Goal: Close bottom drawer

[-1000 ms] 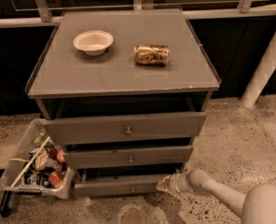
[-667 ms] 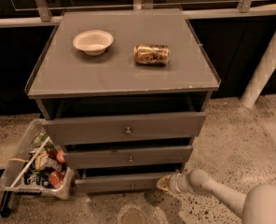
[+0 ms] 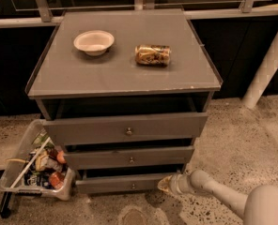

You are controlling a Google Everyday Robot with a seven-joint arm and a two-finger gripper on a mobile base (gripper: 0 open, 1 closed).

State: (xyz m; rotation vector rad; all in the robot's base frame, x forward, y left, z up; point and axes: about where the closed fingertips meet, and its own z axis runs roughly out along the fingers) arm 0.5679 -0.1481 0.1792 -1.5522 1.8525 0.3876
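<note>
The bottom drawer (image 3: 120, 183) is the lowest of three in the grey cabinet (image 3: 125, 86). Its flat grey front with a small round knob (image 3: 133, 186) stands out a little from the cabinet, with a dark gap above it. My gripper (image 3: 163, 184) is low at the drawer front's right end, touching or almost touching it. My white arm (image 3: 219, 196) reaches in from the lower right.
The top drawer (image 3: 125, 128) and middle drawer (image 3: 129, 157) also stand pulled out. A white bowl (image 3: 94, 41) and a lying can (image 3: 152, 54) sit on the cabinet top. A clear bin of items (image 3: 35, 165) stands on the floor at the left. A white post (image 3: 268, 60) is at the right.
The bottom drawer front has moved slightly inward, toward the cabinet. My gripper stays at its right end.
</note>
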